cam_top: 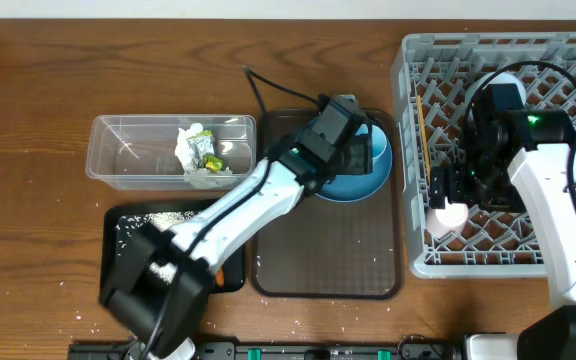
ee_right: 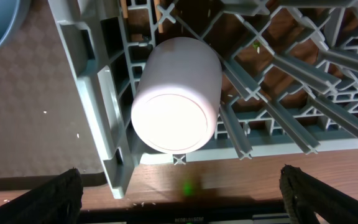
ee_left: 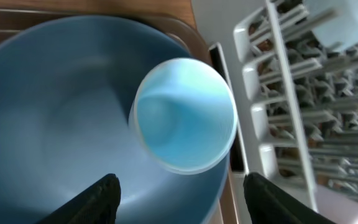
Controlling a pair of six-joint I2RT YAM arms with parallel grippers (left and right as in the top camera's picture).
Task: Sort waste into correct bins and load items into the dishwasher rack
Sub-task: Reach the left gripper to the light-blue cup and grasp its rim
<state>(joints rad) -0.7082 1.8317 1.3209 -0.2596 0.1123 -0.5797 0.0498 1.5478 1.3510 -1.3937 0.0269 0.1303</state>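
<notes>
The upright light-blue cup (ee_left: 184,115) on the blue plate (ee_left: 55,112) is framed squarely between the half-open, empty left hand (ee_left: 185,194).

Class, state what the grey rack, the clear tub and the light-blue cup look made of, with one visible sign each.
Grey rack: likely moulded plastic, matt; thin ribbed lattice. Clear tub: transparent plastic, glossy; see-through walls. Light-blue cup: glossy, ceramic or plastic, unclear; soft highlights.

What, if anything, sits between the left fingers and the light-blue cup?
Nothing visible. The cup stands open side up on the blue plate. The left fingers hang spread just short of it, with only plate showing between them. Toward the rack, only its own wall rises beside the plate.
</notes>
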